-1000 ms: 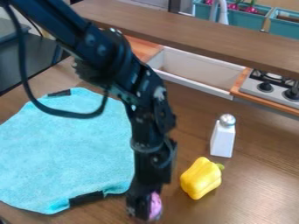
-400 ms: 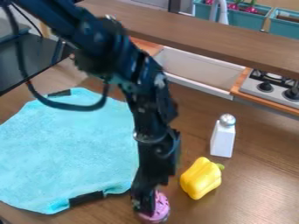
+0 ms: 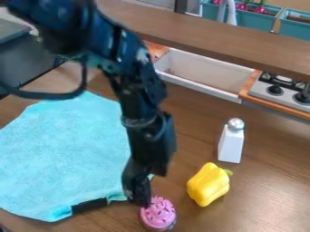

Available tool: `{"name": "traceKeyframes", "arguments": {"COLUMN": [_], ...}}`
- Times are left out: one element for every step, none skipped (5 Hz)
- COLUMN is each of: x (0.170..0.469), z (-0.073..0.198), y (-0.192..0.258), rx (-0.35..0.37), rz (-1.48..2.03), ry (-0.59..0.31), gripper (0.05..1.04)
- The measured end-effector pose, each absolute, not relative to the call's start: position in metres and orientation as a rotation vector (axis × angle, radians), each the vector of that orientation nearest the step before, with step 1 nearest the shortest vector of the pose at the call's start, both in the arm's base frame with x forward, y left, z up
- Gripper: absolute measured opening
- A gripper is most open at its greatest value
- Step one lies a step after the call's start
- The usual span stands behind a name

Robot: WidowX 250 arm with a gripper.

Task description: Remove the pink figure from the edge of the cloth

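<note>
Pincer (image 3: 141,199), black, points down at the tabletop (image 3: 272,181), at the upper-left side of the pink cupcake-shaped figure with dark sprinkles (image 3: 158,214). It is wide open; can't tell whether it touches the figure. Figure sits upright on the brown wood tabletop, just off the lower right edge of the turquoise fuzzy cloth (image 3: 66,149), near the bottom of the camera view.

Cloth lies flat, edge uneven, with a black strip (image 3: 89,205) on its lower edge. Yellow bell pepper with a green stem (image 3: 207,185) is near the figure, up and to the right, apart from it. White tapered shaker with a silvery top (image 3: 230,141) stands upright behind the pepper, also apart. Neither lies between figure and cloth. Arm is what's in the way: it hides part of the cloth's right edge and some tabletop.

Black arm (image 3: 145,136) comes in from the upper left, bends, then hangs steeply, lower part nearly vertical, wrist above and slightly left of the figure. Black cable (image 3: 45,95) loops out left, crossing the cloth's top part.

Behind: long brown wood ledge (image 3: 212,34) running slantwise; below it a white sink basin (image 3: 203,74) and, to the right, a grey stove with black knobs (image 3: 266,95). Teal planters (image 3: 251,21) at the top right, beyond the ledge. Dark flat surface (image 3: 30,63) at upper left.
</note>
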State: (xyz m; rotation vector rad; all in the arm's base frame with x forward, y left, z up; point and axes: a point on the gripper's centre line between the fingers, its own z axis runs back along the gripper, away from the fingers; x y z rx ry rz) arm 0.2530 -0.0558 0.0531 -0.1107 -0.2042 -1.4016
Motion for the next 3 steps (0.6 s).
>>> {"name": "traceKeyframes", "arguments": {"x": [0.249,0.250,0.249], "z": [0.066,0.067,0.080], "y": [-0.025,0.027,0.067], "rx": [-0.034,-0.018,-0.025], "rz": [-1.355,-1.225,-1.139], "ry": [-0.200,-0.218,-0.251], "gripper": [1.000,1.000,1.000]}}
